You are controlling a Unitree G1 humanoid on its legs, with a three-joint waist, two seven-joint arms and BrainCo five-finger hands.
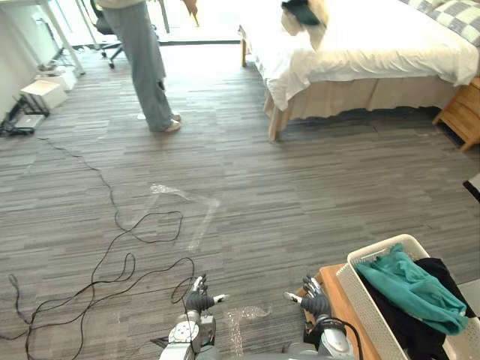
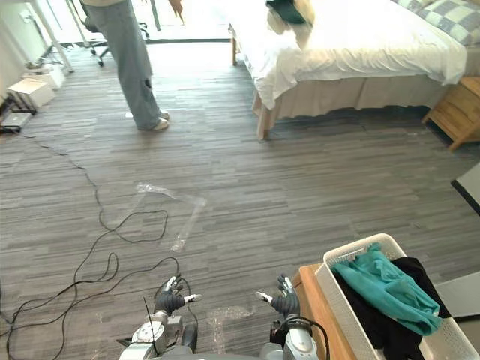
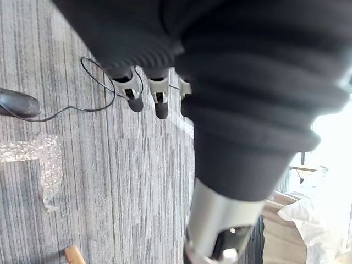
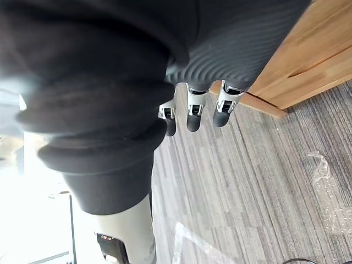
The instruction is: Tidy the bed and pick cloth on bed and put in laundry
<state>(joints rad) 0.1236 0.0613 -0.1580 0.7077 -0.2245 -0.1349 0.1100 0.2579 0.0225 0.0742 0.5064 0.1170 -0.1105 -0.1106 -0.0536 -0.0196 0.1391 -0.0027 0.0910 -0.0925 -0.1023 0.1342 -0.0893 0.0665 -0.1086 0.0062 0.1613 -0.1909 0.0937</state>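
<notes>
Hands hang low over the floor, both holding nothing: the left hand [image 1: 199, 301] has its fingers [image 3: 135, 102] loose and nearly straight with the thumb out to the side, and the right hand [image 1: 316, 303] is the same, its fingers [image 4: 192, 118] relaxed and slightly apart. The right hand is just beside a low wooden table [image 2: 310, 291], near its corner. On that table stands a white laundry basket [image 1: 358, 298], already holding a teal cloth [image 1: 411, 289] draped over a black cloth [image 1: 405, 326]. Between the hands and further out, grey plank floor [image 1: 300, 187] stretches away, with a crumpled strip of clear plastic film [image 1: 187, 199] lying on it. Well apart from the hands is the bed [image 1: 375, 37], covered in a white sheet that hangs over its near corner. A dark cloth [image 1: 301, 10] lies on the bed near its foot edge, touching a pale bundle [image 1: 320, 21] — what that bundle is cannot be told. Checked pillows [image 1: 457, 15] sit at the head, and a wooden nightstand [image 1: 463, 112] stands beside the bed. A person [image 1: 146, 60] in grey trousers stands on the floor off to the left of the bed.
</notes>
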